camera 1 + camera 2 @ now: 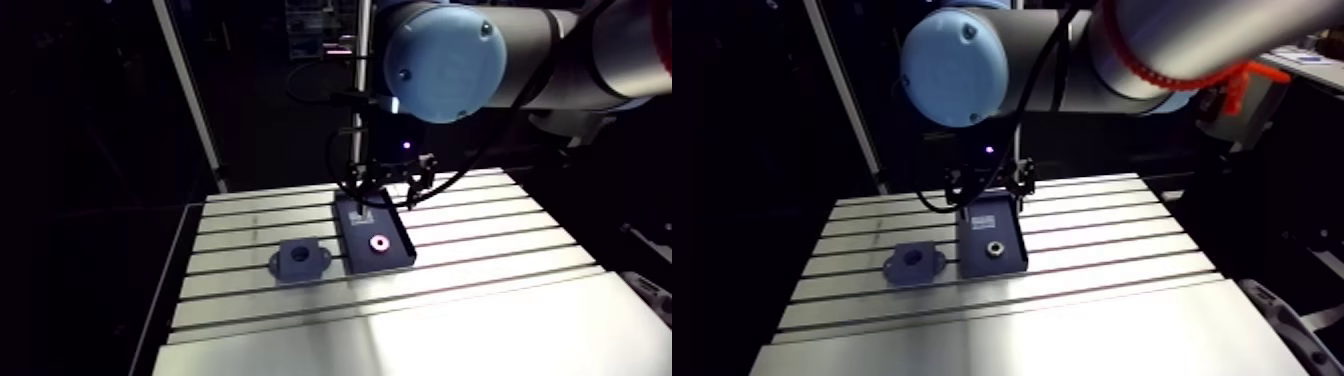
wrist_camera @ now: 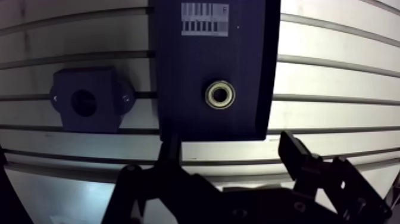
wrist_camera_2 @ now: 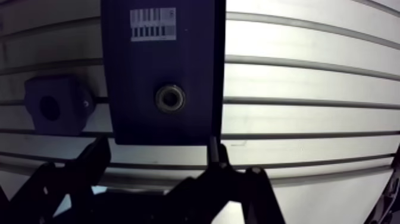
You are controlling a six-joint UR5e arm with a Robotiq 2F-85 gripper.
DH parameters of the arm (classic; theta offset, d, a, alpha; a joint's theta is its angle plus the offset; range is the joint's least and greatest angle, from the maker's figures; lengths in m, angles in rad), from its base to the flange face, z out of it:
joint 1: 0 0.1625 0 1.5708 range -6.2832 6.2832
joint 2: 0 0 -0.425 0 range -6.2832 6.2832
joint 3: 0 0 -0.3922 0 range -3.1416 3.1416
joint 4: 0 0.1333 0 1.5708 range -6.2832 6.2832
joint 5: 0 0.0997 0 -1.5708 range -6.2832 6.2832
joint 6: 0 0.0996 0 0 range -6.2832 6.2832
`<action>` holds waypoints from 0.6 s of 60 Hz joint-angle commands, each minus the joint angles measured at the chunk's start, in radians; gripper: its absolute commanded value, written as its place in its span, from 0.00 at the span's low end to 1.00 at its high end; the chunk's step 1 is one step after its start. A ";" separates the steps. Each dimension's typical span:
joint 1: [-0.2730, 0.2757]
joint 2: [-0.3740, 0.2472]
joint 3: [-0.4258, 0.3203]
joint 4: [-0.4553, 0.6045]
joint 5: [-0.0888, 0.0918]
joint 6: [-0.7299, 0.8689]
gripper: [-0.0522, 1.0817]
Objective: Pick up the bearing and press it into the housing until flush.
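Tool (image 2: 229, 143) released, empty. Bearing (image 2: 220, 94) lies flat, housing (image 2: 88, 100) at its nine o'clock; an off-centre descent could clip the tray (image 2: 178, 77) rim.

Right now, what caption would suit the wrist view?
Open end effector, with the bearing in a dark tray ahead and the housing beside it.

ring bearing (image 2: 220, 94) lies flat in dark tray (image 2: 190, 71); dark housing (image 2: 88, 100) beside tray.
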 commanded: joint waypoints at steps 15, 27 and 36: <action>0.002 0.043 0.016 -0.037 -0.002 0.005 0.23; 0.000 0.057 0.022 -0.060 -0.005 0.005 0.25; -0.001 0.069 0.029 -0.072 -0.006 0.005 0.27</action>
